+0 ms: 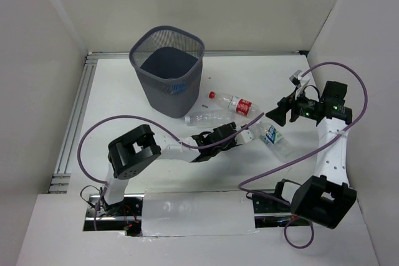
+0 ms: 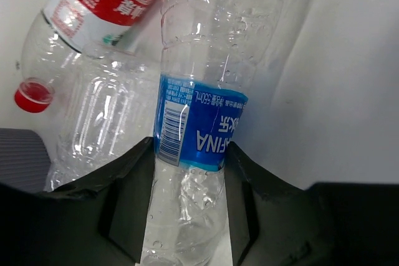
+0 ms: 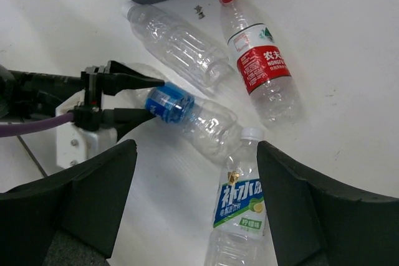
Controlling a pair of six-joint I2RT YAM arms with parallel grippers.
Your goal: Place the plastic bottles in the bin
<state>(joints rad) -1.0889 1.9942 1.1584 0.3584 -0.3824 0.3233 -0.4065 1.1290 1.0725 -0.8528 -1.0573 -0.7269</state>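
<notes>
At the back of the table, left of centre, the bin is being shown whole only by the top camera, standing upright; inside it only its dark bottom is being seen. In the right wrist view just its near wall is being caught at the upper edge, and the left wrist view shows what may be a grey corner of it.

Just right of the bin, an unlabelled bottle is lying on its side, with a red-labelled bottle beside it on the far side.

The left gripper is being held low over the middle of the table, its jaws closed against both sides of a blue-labelled bottle. This grip is being made plain by the two wrist views, while from above it is hard to make out. The bottle's ends are being cut off in the left wrist view.

Further right, a white-capped bottle is lying flat, its base being cut off below.

The right gripper is being held above it with jaws spread wide and nothing between them.
</notes>
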